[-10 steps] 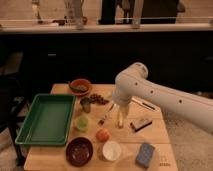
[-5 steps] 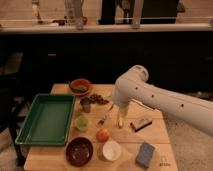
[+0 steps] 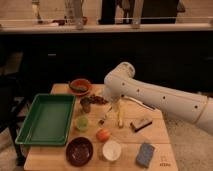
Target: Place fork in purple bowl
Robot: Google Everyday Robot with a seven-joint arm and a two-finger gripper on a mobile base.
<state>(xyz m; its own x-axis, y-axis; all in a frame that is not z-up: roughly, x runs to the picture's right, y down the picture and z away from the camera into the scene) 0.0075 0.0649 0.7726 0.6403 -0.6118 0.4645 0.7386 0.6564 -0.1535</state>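
Brush (image 3: 144, 104) on the table, folks: a slim pale line lying flat toward the far right corner, tucked just under the white arm (image 3: 165, 99) and slanting along it. Gripper (image 3: 115, 103) hangs just left of that, over the middle of the table (image 3: 161, 134), pointing down, jaws released and gripping nothing. It is not touching the fork.

Right below the gripper, a yellow-handled utensil (image 3: 119, 118) lies pointing toward the near edge. Beside it on the left, a dark-handled fork (image 3: 105, 116) lies at a slant. Left of the gripper, a small metal cup (image 3: 86, 104) stands upright with a dark brownish clump (image 3: 98, 100) next to it.

Further out now: a green cup (image 3: 81, 122) and an orange ball-shaped thing (image 3: 102, 134) toward the near side, and a brown oblong block (image 3: 141, 123) off to the right. Orange bowl (image 3: 80, 86) sits at the far edge. Green tray (image 3: 45, 119) fills the left side.

Down by the near edge, left of centre, there's the purple bowl (image 3: 79, 150), upright, dark inside, well apart from the fork. A white cup (image 3: 111, 150) stands just beside it on the right, and a blue sponge (image 3: 145, 154) lies toward the near right corner.
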